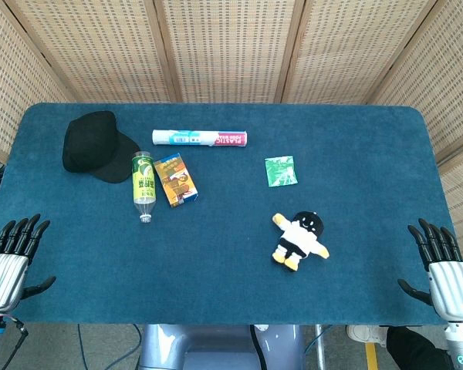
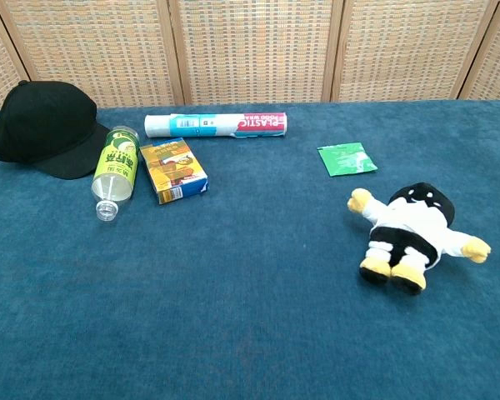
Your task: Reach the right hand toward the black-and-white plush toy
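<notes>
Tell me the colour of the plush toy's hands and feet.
Yellow; the plush toy itself is black and white. Clearest in the chest view.

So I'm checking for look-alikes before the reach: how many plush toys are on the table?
1. The black-and-white plush toy lies on the table's right half, nearer the front edge than the green packet, apart from the right hand. None looks hidden.

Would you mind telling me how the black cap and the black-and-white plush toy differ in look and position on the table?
The black cap is plain black; the black-and-white plush toy also has yellow hands and feet. The cap sits at the far left beside the bottle; the toy lies alone, nearer the right hand. The cap is a rounded dome; the toy sprawls with its limbs spread. Both rest untouched on the blue table.
</notes>
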